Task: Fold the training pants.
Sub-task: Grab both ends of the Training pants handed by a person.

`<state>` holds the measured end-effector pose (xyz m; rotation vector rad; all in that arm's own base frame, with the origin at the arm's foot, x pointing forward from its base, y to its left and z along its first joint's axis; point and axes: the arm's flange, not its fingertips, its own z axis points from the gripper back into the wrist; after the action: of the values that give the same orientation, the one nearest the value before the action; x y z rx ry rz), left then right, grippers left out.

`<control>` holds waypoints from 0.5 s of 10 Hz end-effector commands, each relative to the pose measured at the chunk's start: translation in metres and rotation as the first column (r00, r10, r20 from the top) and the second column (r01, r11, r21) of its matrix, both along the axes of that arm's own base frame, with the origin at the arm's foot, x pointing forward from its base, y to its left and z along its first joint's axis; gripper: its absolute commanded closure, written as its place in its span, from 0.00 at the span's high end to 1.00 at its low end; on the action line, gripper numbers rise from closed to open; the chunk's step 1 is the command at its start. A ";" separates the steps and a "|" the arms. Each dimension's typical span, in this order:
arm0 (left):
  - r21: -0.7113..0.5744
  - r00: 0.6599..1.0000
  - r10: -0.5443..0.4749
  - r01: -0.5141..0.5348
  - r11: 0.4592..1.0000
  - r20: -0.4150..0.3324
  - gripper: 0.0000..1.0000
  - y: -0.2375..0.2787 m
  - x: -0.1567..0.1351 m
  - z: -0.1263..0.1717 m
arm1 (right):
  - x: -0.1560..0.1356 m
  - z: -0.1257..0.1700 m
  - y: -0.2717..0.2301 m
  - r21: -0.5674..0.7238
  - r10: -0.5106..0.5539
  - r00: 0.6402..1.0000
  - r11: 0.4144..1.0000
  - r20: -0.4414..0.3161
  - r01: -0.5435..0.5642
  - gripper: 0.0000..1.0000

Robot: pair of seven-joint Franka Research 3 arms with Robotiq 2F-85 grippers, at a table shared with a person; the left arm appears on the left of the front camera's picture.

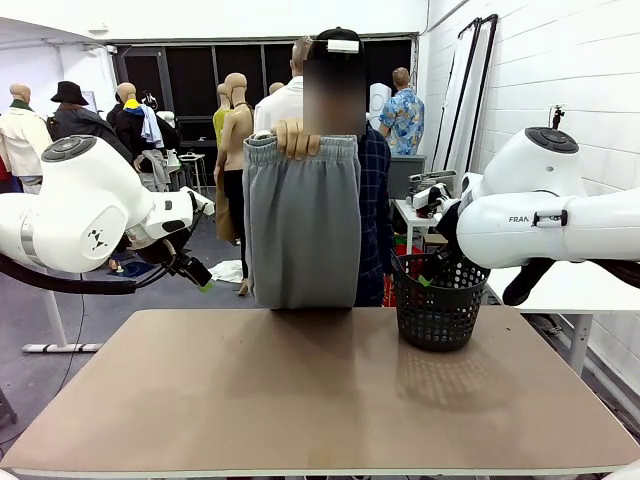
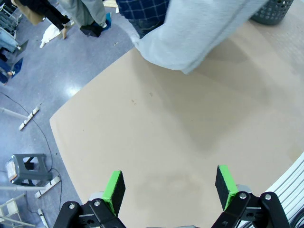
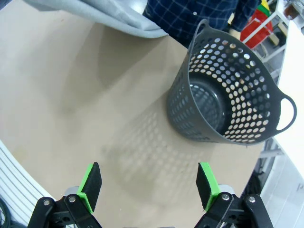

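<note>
Hanging by the waistband from a person's hand (image 1: 297,137), the pants (image 1: 302,230) drop to the far edge of the tabletop (image 1: 300,400), near its middle; whether they touch it is unclear. A black basket (image 1: 438,305) stands on the tabletop just to their right. The left end effector (image 2: 168,183) hovers above the bare left side, fingers wide apart and empty. The right end effector (image 3: 149,183) hovers beside the basket, fingers likewise apart, holding nothing.

We've got open table (image 2: 156,142) under the left claw (image 2: 168,183), training pants (image 2: 199,33) ahead, basket (image 3: 223,90) ahead of the right claw (image 3: 149,183).
</note>
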<state>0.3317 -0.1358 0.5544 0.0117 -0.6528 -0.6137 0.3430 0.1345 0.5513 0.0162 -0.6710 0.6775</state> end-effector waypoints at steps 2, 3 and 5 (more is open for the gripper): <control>0.002 1.000 -0.002 0.002 1.000 0.001 1.00 0.000 0.000 0.000 | 0.000 -0.001 -0.001 -0.001 0.005 1.000 1.000 0.006 -0.005 1.00; 0.002 1.000 -0.002 0.002 1.000 0.001 1.00 0.000 0.000 0.000 | 0.000 -0.001 -0.001 -0.001 0.005 1.000 1.000 0.006 -0.005 1.00; 0.002 1.000 -0.002 0.002 1.000 0.001 1.00 0.000 0.000 0.000 | 0.000 -0.001 -0.001 -0.001 0.005 1.000 1.000 0.006 -0.005 1.00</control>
<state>0.3317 -0.1358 0.5544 0.0117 -0.6528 -0.6137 0.3430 0.1345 0.5513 0.0162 -0.6710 0.6775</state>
